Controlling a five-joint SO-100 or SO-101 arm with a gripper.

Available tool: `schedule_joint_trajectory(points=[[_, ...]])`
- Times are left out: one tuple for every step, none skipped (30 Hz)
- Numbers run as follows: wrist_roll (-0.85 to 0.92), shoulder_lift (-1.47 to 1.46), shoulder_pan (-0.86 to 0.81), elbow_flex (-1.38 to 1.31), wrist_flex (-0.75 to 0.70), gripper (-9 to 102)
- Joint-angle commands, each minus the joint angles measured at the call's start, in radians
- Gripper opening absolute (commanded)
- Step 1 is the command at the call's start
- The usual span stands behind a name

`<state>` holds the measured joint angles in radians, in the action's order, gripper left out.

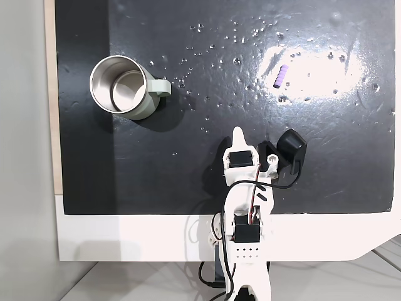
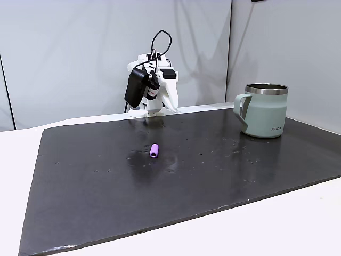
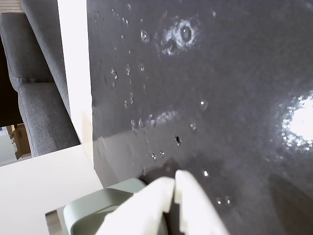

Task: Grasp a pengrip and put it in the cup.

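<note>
- On a black mat (image 1: pixel 156 175), seen from above in a fixed view: one pengrip (image 1: pixel 281 76) lies at about 1 o'clock from the white arm (image 1: pixel 247 207), in a patch of glare, its long axis running from 1 o'clock down to 7 o'clock. One cup (image 1: pixel 123 86) stands upright at about 10 o'clock from the arm, its handle pointing to 3 o'clock. The gripper (image 1: pixel 237 133) rests near the mat's lower edge, well apart from both, its white tip aimed at 12 o'clock.
- Across the table in another fixed view: the single pengrip (image 2: pixel 154 150) lies flat near the mat's (image 2: pixel 176 181) middle, one end toward the camera and the other toward the arm (image 2: pixel 152 90) at 12 o'clock. The lone cup (image 2: pixel 262 110) stands at 3 o'clock, handle turned to 9 o'clock.
- At the wrist view's lower edge: the gripper (image 3: pixel 174 182) has its two white fingers pressed together, nothing between them. The cup's (image 3: pixel 95 210) pale green wall shows at 7 o'clock, just beside the fingers.
</note>
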<state>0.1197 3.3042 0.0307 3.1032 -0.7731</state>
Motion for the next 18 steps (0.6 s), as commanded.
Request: schedule_joint_trajectory(points=[[0.006, 0.014, 0.032, -0.005, 0.003, 0], [0.006, 0.014, 0.032, -0.005, 0.003, 0], [0.006, 0.014, 0.032, -0.005, 0.003, 0], [0.006, 0.014, 0.032, -0.005, 0.003, 0], [0.006, 0.014, 0.032, -0.005, 0.003, 0], [0.006, 0.014, 0.032, -0.005, 0.003, 0], [0.006, 0.014, 0.032, -0.005, 0.003, 0], [0.006, 0.014, 0.032, -0.005, 0.003, 0], [0.006, 0.014, 0.032, -0.005, 0.003, 0], [0.006, 0.014, 0.032, -0.005, 0.003, 0], [0.006, 0.014, 0.031, -0.005, 0.003, 0], [0.006, 0.014, 0.025, -0.005, 0.002, 0], [0.008, 0.014, 0.014, -0.005, 0.002, 0], [0.026, 0.014, 0.000, -0.008, 0.002, 0], [0.063, 0.014, -0.014, -0.011, 0.002, 0], [0.098, 0.014, -0.026, -0.015, 0.000, 0], [0.130, 0.014, -0.041, -0.023, -0.005, 0], [0.152, 0.014, -0.057, -0.037, -0.012, 0]])
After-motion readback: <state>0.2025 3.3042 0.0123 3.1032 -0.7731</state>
